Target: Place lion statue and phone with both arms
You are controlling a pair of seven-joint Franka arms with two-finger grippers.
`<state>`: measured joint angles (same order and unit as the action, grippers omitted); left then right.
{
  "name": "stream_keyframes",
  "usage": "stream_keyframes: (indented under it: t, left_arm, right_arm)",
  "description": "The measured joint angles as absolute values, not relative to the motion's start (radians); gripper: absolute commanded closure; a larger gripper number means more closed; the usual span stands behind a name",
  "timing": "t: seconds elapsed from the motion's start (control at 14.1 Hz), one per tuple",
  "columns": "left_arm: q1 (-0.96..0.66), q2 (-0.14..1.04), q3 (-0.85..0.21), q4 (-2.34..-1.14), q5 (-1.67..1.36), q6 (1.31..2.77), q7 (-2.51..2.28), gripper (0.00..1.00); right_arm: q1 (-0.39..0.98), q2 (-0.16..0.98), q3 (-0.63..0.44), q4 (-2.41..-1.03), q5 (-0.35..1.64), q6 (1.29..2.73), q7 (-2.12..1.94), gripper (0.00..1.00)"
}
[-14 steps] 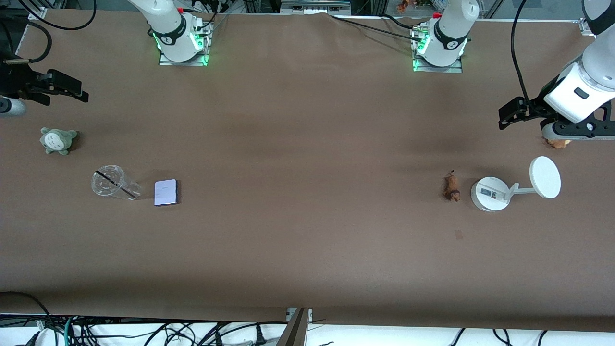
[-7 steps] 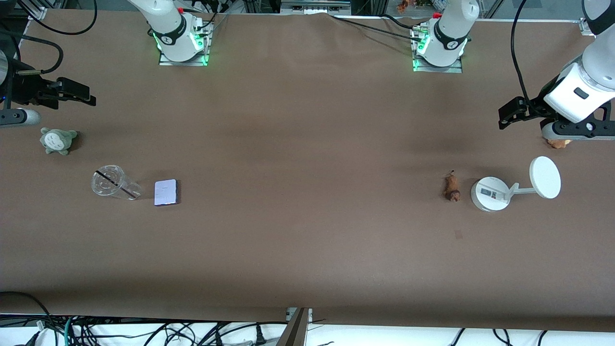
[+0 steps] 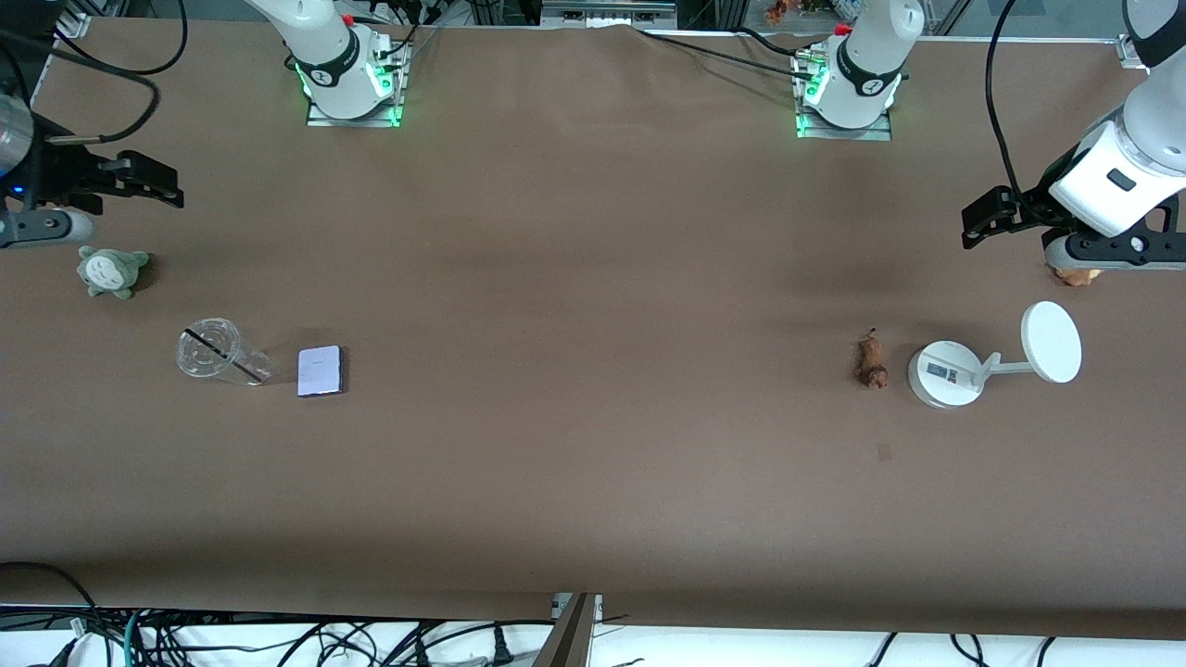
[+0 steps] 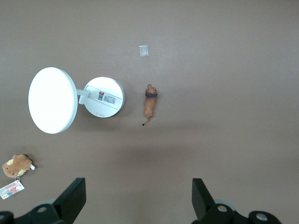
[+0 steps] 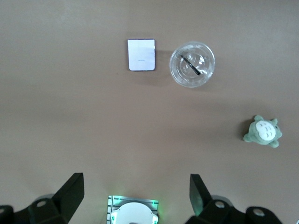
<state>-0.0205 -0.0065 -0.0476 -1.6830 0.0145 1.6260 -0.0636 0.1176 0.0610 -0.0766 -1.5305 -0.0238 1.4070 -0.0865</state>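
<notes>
The lion statue (image 3: pixel 870 361) lies on the brown table beside the white stand's base; it also shows in the left wrist view (image 4: pixel 149 103). The phone (image 3: pixel 321 371), pale lavender, lies flat beside a clear cup; it also shows in the right wrist view (image 5: pixel 141 54). My left gripper (image 3: pixel 980 220) is open and empty, up over the table at the left arm's end (image 4: pixel 138 198). My right gripper (image 3: pixel 157 181) is open and empty, up over the table at the right arm's end (image 5: pixel 136 196), near the grey-green plush.
A white round-based stand with a disc (image 3: pixel 945 372) stands next to the lion. A brown plush with a card tag (image 4: pixel 16 165) lies under the left arm. A clear cup (image 3: pixel 218 352) stands upright by the phone. A grey-green plush (image 3: pixel 111 270) sits near the right gripper.
My right gripper has shifted slightly toward the table's middle. The left arm, the lion and the phone have not moved.
</notes>
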Motion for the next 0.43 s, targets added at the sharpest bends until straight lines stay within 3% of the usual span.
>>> stream_keyframes:
  t: [0.43]
  left_arm:
    - [-0.021,-0.006,-0.048,-1.683,0.014,1.626,-0.064,0.00]
  right_arm:
    - [0.126,0.071,-0.078,-1.524,-0.025,1.407,-0.080,0.00]
